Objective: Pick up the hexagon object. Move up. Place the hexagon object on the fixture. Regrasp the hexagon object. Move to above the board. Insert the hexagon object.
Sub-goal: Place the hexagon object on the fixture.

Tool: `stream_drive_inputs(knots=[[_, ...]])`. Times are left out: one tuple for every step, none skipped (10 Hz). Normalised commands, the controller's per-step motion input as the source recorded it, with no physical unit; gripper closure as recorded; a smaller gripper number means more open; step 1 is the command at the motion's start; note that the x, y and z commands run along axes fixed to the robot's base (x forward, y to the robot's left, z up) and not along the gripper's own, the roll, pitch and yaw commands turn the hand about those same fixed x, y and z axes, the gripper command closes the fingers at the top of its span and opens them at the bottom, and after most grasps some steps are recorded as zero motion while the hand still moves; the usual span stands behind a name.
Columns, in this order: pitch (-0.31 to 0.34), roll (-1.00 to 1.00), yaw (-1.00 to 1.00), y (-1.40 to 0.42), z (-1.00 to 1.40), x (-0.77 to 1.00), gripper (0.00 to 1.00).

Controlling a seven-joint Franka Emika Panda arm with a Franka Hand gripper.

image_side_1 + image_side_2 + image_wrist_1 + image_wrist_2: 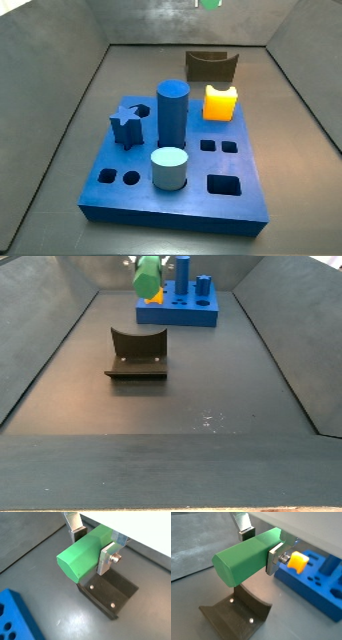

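Observation:
The gripper (92, 547) is shut on the hexagon object (81, 556), a bright green faceted prism lying crosswise between the silver fingers (105, 560) in both wrist views. It hangs in the air above the fixture (110, 592), a dark notched bracket on the floor, without touching it. In a side view the hexagon object (147, 274) is high up, beyond the fixture (136, 351) and in front of the board (174, 316). Another side view shows only a green sliver (210, 3) at the top edge, above the fixture (211, 66). The board (187, 195) is thick and blue with cut-outs.
An orange-yellow block (221, 102) stands in the board near the fixture, also seen past the finger (296, 561). A tall blue cylinder (171, 112), a pale blue cylinder (168, 167) and a blue star peg (130, 124) rise from the board. Grey walls enclose the floor.

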Motion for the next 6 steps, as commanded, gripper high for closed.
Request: stream_drive_inputs(knots=[[0.068, -1.0, 0.0, 0.03, 0.0, 0.35, 1.0], [0.094, -1.0, -0.02, 0.04, -0.01, 0.24, 1.0], [0.115, -1.0, -0.03, 0.04, -0.01, 0.16, 1.0], [0.124, -0.95, -0.07, 0.05, -0.01, 0.07, 1.0], [0.105, -0.84, -0.08, 0.04, -0.01, 0.05, 1.0], [0.084, -0.61, -0.09, 0.04, -0.01, 0.06, 1.0]])
